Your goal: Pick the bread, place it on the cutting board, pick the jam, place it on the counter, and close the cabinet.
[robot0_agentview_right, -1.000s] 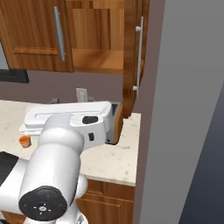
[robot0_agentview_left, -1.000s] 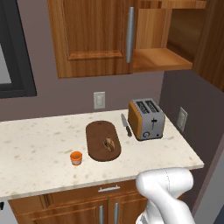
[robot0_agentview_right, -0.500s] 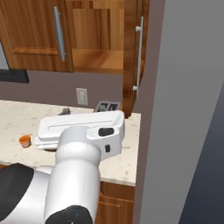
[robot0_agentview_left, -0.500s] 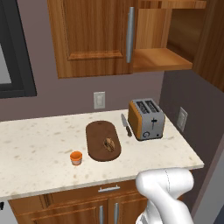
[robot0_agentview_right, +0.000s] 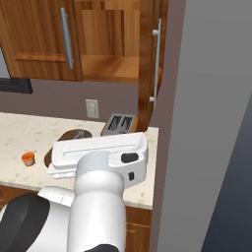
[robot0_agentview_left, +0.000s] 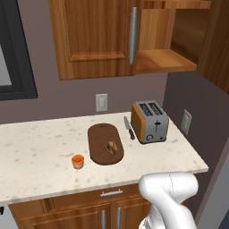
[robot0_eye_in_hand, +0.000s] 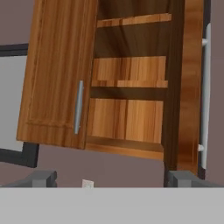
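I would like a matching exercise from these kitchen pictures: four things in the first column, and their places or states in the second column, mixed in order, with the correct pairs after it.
Things:
1. bread
2. jam
3. cabinet, right door
4. knife

Places or states:
A. swung open, shelves showing
B. on the counter, left of the cutting board
C. on the counter between the cutting board and the toaster
D. lying on the cutting board

Pairs: 1-D, 2-B, 3-A, 4-C
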